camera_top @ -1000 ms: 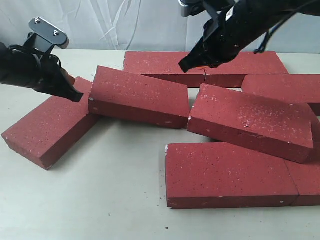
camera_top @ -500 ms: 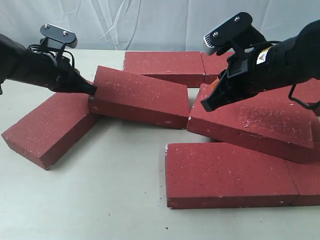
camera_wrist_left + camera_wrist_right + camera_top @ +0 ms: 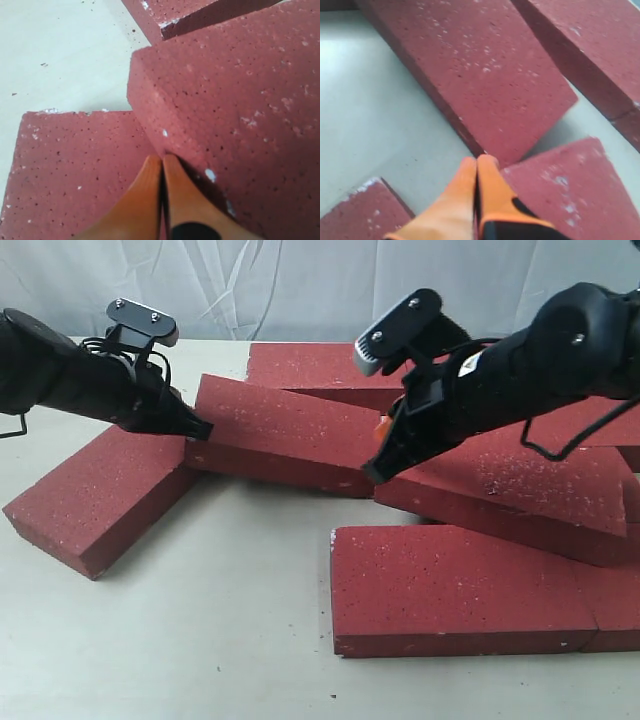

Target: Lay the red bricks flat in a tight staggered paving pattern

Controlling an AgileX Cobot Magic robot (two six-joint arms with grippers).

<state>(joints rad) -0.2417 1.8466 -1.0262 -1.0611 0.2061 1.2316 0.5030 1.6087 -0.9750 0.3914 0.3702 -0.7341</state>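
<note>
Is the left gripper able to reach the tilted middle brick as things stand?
Probably yes: the left gripper, shut, is right at the left end of the tilted middle brick, with nothing between them.

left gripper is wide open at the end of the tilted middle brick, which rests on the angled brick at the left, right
Not quite. The left gripper is shut, not wide open: the left wrist view shows its orange fingertips pressed together. The rest holds: it is at the end of the tilted middle brick, which rests on the angled brick at the left.
</note>
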